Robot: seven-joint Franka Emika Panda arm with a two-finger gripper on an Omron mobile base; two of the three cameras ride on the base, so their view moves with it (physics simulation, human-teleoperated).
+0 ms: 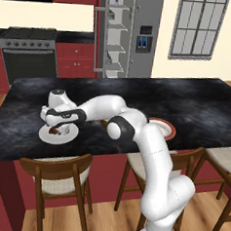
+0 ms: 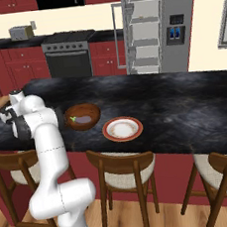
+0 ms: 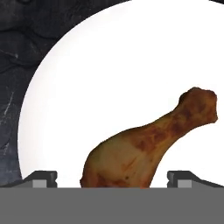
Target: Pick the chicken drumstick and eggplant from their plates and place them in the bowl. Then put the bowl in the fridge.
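Gripper [image 3: 112,177]: jaws spread to full width, one finger tip [image 3: 41,178] at each flank of the thick end of the chicken drumstick [image 3: 148,142]; nothing clasped, no contact to be made out. In the left base view, lowered over the white plate [image 1: 46,136] near the front left edge of the counter [image 1: 196,108], fingers largely hidden by the hand's own body.

Chicken drumstick: lying on the white plate, thin end pointing away from the fingers; lower part of the thick end cut off at the bottom of the hand view. A small reddish patch under the hand in the left base view.

Eggplant [image 2: 82,119]: inside the brown bowl [image 2: 91,109], green cap toward the arm; bowl near the front edge of the counter, almost wholly hidden by the arm in the left base view.

Orange-rimmed plate [image 2: 122,129]: just beside the bowl, at the front edge.

Fridge [image 2: 175,23]: behind the counter, door open, white shelves exposed; top cut off.
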